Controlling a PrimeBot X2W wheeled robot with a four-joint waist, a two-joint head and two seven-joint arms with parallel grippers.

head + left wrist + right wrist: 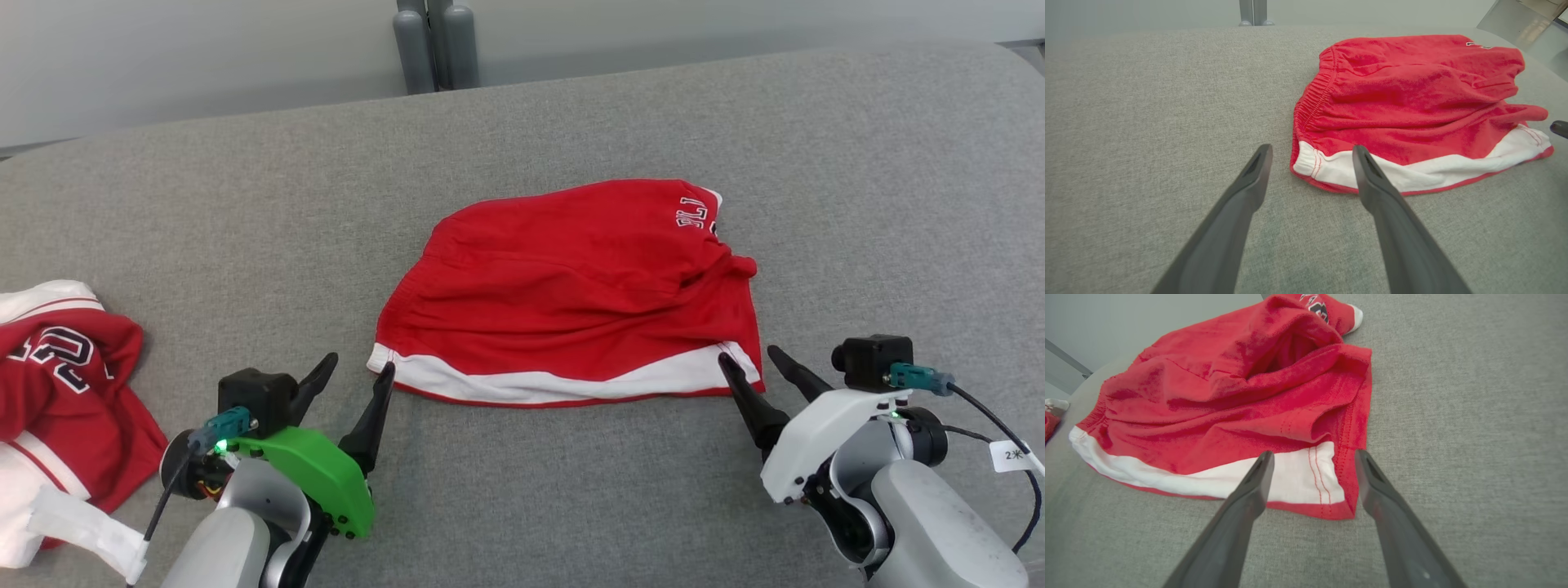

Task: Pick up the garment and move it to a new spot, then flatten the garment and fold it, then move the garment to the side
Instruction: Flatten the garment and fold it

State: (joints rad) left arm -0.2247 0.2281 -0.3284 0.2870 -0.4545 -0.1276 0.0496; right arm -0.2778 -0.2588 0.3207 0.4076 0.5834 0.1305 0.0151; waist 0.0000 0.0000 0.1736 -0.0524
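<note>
Jaws apart, the left gripper (359, 363) and right gripper (747, 354) flanked the red shorts (571, 286); folding seemed next, each pinching a near corner.

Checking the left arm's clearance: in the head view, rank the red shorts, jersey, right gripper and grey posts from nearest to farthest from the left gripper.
1. Red shorts: their white-hemmed corner lies just right of the left gripper.
2. Jersey: at the left edge.
3. Right gripper: by the shorts' other corner.
4. Grey posts: beyond the surface's far edge.
</note>
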